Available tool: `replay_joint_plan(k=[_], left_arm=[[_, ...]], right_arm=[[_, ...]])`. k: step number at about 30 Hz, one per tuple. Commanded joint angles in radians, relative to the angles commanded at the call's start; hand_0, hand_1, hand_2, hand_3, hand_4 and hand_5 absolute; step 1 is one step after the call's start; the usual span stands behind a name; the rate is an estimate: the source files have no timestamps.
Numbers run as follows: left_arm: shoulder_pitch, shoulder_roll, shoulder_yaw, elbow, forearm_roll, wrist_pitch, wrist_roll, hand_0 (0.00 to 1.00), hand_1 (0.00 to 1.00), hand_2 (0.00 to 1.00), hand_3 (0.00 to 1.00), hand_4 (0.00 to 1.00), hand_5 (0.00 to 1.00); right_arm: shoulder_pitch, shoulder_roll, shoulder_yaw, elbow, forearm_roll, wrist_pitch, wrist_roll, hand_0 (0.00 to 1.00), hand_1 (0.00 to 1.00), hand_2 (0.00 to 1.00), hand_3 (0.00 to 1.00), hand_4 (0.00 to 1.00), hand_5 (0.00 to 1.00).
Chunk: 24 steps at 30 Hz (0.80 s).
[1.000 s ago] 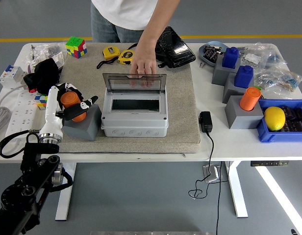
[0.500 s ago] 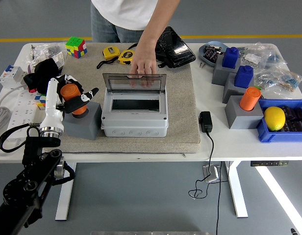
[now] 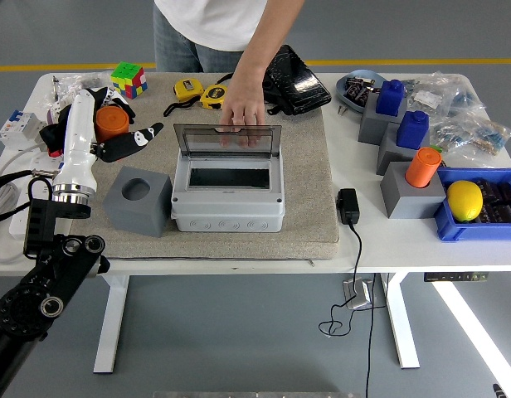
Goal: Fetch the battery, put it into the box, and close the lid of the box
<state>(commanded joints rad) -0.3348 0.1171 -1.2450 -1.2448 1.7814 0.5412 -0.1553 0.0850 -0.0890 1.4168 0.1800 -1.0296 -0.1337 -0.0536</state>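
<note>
left hand [image 3: 114, 133] is closed around the orange battery [image 3: 111, 122], a short orange cylinder, held up clear above the table at the far left of the mat, fingers wrapped round its sides, one black finger sticking out to the right. white forearm runs down toward the near left corner. right arm not seen.

grey holder block [image 3: 139, 200] sits on the mat just left of the box, its round socket empty. battery is well apart from it, up and to the far left.

grey box [image 3: 228, 196] is in the middle of the beige mat [image 3: 309, 178], clear lid [image 3: 227, 141] standing up at the far side, dark opening showing inside. a person at the far side has one hand [image 3: 242, 105] resting on top of the lid's far edge, fingers partly visible through the clear plastic.

right side of the white table [image 3: 388, 240]: two blue batteries [image 3: 390, 97] in grey blocks, another orange one [image 3: 423, 167] in a grey block nearer, a lemon [image 3: 464, 200] in a blue tray [image 3: 459, 228] at the right edge. a black adapter [image 3: 347, 206] with cable lies just right of the mat.

far side: rubik's cube [image 3: 128, 79], two yellow tape measures [image 3: 201, 91], a black pouch [image 3: 295, 79]. a white power strip [image 3: 31, 186] lies at the left edge.
</note>
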Motion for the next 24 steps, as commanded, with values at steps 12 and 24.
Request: replay_joint_plan(k=[12,24], left_arm=[[-0.016,0.133,0.086,-0.167,0.486,-0.122,0.254,0.027,0.002,0.046,0.045,0.893,0.024],[-0.017,0.258,0.266,-0.274,0.488,-0.265,0.358,0.021,0.002,0.038,0.038,0.867,0.028]], right_arm=[[0.003,-0.007,0.027,0.0,-0.019,-0.001,-0.003,0.823,0.775,0.76,0.793,0.998,0.998],[0.008,-0.015,0.05,0.0,-0.037,-0.006,-0.008,0.823,0.775,0.76,0.793,0.998,0.998]])
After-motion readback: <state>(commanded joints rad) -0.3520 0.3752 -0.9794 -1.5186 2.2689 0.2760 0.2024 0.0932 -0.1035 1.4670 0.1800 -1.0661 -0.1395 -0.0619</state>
